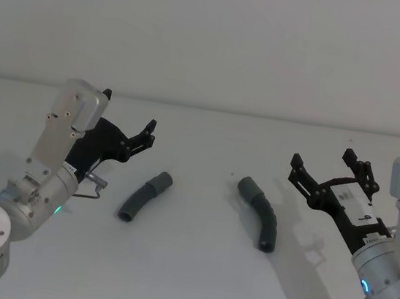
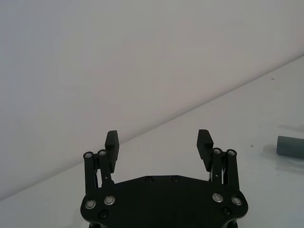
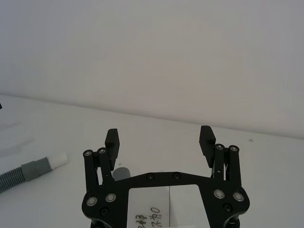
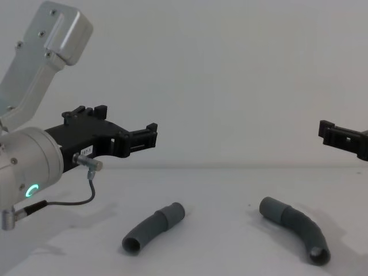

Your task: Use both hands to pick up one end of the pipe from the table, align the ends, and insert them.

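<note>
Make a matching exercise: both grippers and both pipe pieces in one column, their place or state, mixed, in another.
1 left gripper
2 right gripper
3 left pipe piece
4 right pipe piece

A lying nearer the right gripper
B open, above the table, left side
C lying nearer the left gripper
D open, above the table, right side

Pairs: 1-B, 2-D, 3-C, 4-A

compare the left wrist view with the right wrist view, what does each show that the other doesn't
Left wrist view: the left end effector, jaws open, and one grey pipe cuff lying on the table at the picture's edge.
Right wrist view: the right end effector, jaws open, a white label on its body, and a pipe piece with ribbing and a whitish tip.
Both: an open black end effector with the white table and a plain wall beyond it.
</note>
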Controlling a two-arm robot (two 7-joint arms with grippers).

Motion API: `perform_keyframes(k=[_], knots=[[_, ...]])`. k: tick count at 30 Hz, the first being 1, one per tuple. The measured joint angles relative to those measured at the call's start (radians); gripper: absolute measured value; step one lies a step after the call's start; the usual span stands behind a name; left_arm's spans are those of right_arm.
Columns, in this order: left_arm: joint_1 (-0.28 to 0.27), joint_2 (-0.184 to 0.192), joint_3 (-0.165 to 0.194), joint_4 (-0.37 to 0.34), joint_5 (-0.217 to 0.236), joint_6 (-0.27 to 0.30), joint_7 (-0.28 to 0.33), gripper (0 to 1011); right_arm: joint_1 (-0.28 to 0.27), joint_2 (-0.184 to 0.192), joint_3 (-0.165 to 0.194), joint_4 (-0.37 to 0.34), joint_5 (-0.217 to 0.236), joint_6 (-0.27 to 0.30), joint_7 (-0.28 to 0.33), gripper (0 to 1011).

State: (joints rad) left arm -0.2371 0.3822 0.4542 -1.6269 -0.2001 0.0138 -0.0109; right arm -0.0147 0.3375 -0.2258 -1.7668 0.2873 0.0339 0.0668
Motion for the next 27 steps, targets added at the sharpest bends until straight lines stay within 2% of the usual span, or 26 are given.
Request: perform_keyframes(k=[27], knots=[[0.0, 0.0, 0.0, 0.001, 0.0, 0.0, 0.0, 1001, 0.0, 0.0, 0.0, 0.0, 0.0, 0.0, 0.0, 1001]])
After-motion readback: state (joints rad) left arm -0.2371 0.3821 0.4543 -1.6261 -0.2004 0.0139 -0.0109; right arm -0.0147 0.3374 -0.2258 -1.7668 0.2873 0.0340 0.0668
